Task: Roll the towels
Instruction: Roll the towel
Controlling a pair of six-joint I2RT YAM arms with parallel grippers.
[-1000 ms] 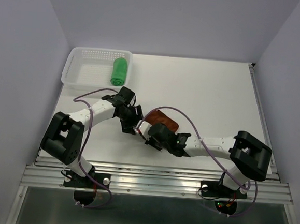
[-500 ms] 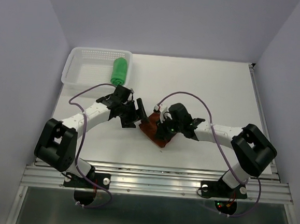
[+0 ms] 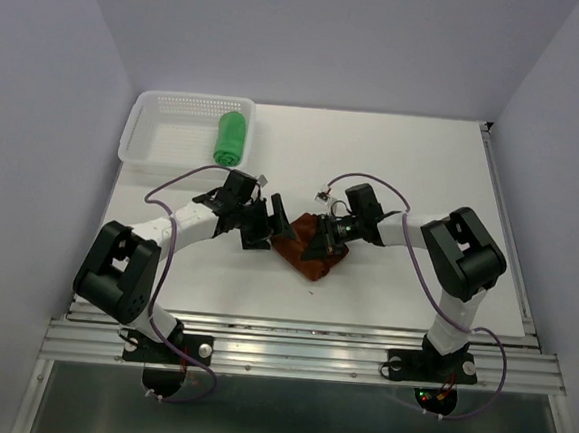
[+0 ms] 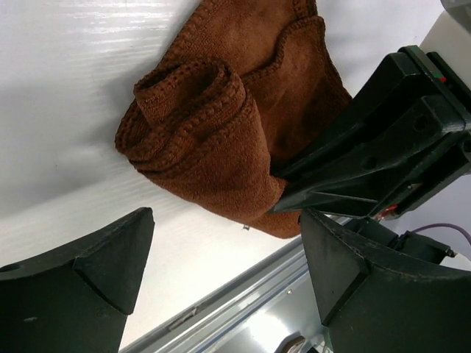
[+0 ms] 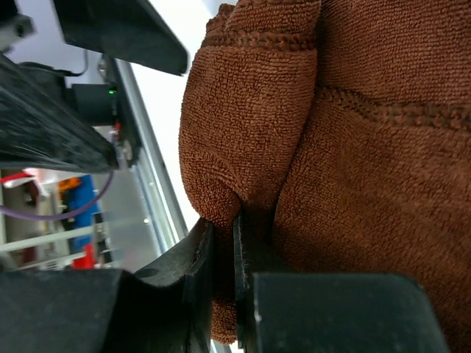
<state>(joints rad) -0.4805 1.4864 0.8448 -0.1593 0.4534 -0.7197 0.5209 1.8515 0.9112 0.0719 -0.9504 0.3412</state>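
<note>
Rust towel (image 4: 213, 132) partly rolled, fold pinched by right gripper (image 5: 223, 229), left gripper (image 4: 224, 220) spread wide just beside it

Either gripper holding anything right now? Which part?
Right gripper pinches the rust towel by a fold beside its rolled part. Left gripper is open, holding nothing.

We are looking down from above and behind the arms (image 3: 184, 218), taking in the whole table (image 3: 423, 177). From the left wrist we are viewing the rust towel (image 4: 221, 125) close up; from the right wrist, closer still. All three views are sharing that towel.
</note>
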